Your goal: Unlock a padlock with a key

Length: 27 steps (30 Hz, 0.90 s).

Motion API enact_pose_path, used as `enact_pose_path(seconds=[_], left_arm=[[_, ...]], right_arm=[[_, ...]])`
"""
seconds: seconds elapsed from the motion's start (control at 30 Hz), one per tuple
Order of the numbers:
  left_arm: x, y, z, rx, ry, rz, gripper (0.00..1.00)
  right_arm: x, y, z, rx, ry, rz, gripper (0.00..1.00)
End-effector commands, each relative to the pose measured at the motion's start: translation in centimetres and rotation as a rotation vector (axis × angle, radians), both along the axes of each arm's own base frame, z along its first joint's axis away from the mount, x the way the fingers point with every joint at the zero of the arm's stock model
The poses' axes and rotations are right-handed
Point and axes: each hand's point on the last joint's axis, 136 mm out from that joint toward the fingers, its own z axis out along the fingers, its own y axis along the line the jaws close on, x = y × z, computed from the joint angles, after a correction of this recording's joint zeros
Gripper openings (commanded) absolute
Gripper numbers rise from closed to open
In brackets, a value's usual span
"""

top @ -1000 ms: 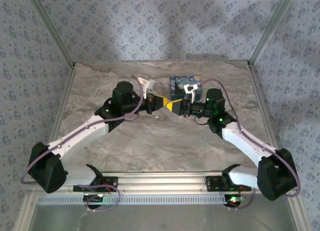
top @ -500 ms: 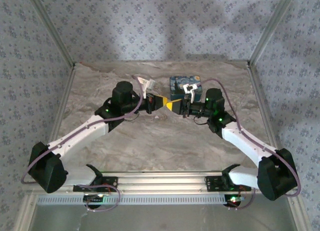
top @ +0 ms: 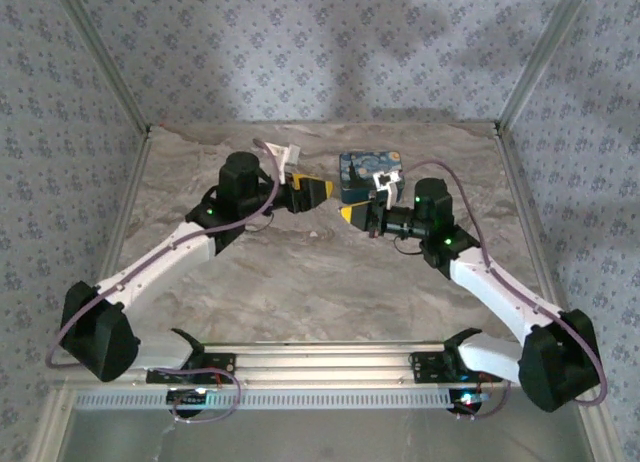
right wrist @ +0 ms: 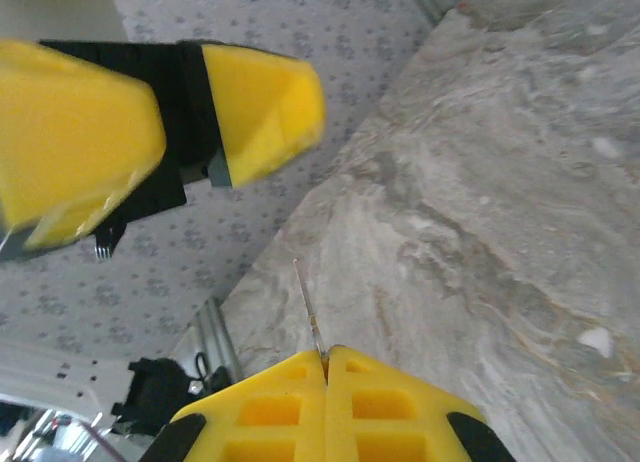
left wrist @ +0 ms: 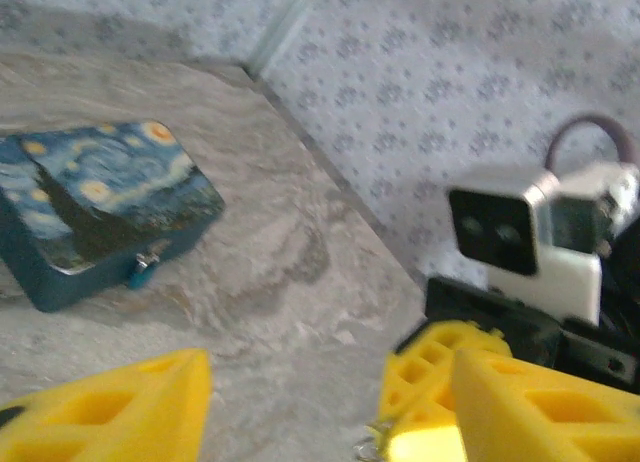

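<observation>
Step in hand, as judged: mid-air handover of the key between the two arms. Right gripper [top: 347, 216], centre of the top view, is pinched flat on a thin metal piece [right wrist: 306, 304]; the key. It sticks out of the fingertips at bottom centre of the right wrist view, long axis running up and slightly left, tip toward the left gripper [top: 317, 190]. That one stands wide, nothing between its fingers. Blue box [top: 368, 169] sits just behind. Next probably needs the key brought to the padlock on the box.
</observation>
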Motion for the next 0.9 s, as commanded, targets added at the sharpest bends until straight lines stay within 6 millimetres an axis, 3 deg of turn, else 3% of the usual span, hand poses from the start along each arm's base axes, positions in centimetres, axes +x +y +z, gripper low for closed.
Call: enact_pose_path(seconds=[0.0, 0.2, 0.37, 0.63, 0.87], left_arm=[[3.3, 1.3, -1.6, 0.039, 0.06, 0.125, 0.73], [8.2, 1.6, -7.1, 0.132, 0.197, 0.257, 0.83], [11.4, -0.8, -11.1, 0.157, 0.302, 0.247, 0.9], [14.7, -4.5, -16.6, 0.161, 0.453, 0.225, 0.92], [15.3, -6.5, -19.9, 0.182, 0.532, 0.195, 0.91]], right_arm=[[0.6, -2.5, -1.6, -0.091, 0.013, -0.13, 0.0], [1.8, -7.8, -4.1, -0.25, 0.047, -0.415, 0.0], [1.6, -10.5, -5.2, -0.303, 0.081, -0.532, 0.0], [1.0, -11.2, -6.0, -0.297, 0.112, -0.561, 0.0], [0.9, -11.3, -6.6, -0.296, 0.131, -0.567, 0.0]])
